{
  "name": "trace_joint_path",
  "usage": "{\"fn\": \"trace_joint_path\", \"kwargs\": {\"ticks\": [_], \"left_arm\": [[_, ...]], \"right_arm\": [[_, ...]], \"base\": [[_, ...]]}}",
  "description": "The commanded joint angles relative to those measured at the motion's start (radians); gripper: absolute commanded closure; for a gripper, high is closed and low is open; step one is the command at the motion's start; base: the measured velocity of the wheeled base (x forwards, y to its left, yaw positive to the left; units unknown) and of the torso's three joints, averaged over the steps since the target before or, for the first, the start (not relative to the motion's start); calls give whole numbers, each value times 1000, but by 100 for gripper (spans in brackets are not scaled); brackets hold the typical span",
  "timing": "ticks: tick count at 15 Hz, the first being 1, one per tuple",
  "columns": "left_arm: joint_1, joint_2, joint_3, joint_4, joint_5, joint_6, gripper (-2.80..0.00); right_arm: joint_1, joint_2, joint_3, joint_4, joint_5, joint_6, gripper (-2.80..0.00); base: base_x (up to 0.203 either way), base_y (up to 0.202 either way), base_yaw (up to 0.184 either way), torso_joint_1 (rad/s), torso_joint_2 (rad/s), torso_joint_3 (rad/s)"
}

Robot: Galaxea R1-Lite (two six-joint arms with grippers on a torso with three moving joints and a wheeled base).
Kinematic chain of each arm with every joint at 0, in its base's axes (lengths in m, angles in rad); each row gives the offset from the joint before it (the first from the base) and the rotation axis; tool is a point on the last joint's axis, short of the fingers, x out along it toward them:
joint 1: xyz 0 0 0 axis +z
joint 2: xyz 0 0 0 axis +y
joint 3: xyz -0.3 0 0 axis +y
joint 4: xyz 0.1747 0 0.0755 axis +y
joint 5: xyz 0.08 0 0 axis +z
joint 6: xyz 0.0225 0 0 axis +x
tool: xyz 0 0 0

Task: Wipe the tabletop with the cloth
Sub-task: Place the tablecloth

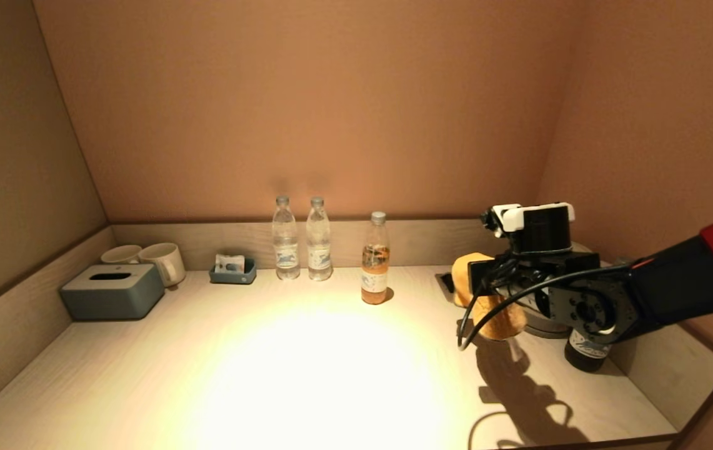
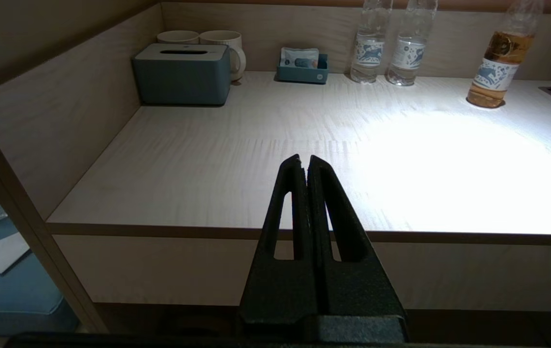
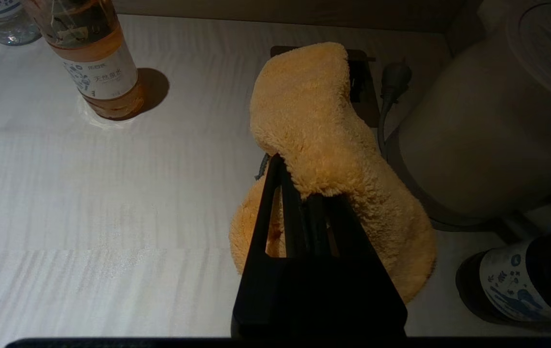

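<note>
Right gripper (image 3: 311, 193): fingertips buried under the fluffy yellow-orange microfibre cloth (image 3: 323, 145), so the exact grip point is unseen; in the head view the arm's black wrist block covers the middle of that cloth.

Pale rounded kettle (image 3: 487, 125): cut off by the right wrist picture's edge, mostly hidden behind the arm from the head.

Dark bottle with white label (image 1: 586, 353): upper part hidden by the arm (label print too small to read).

Small grey-blue tray (image 1: 233, 272): holds what may be sachets, too small to tell.

Rear pale mug (image 1: 121, 254): partly hidden behind the grey tissue box (image 1: 112, 291).

Left gripper (image 2: 304, 162): out of the head view.
</note>
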Motion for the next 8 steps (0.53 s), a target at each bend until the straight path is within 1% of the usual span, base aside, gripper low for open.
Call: {"fn": "trace_joint_path", "kwargs": {"ticks": [1,5,8], "left_arm": [[0,0,0,-1,0,1,0],[0,0,0,-1,0,-1,0],[0,0,0,-1,0,-1,0]], "right_arm": [[-82,-31,24,-2,-1,0,0],[-177,-32,37,-2,6,-7,0],[-194,-14,54,-6,9,-14,0]], "base": [[0,0,0,0,0,0],[0,0,0,0,0,0],[0,0,0,0,0,0]]}}
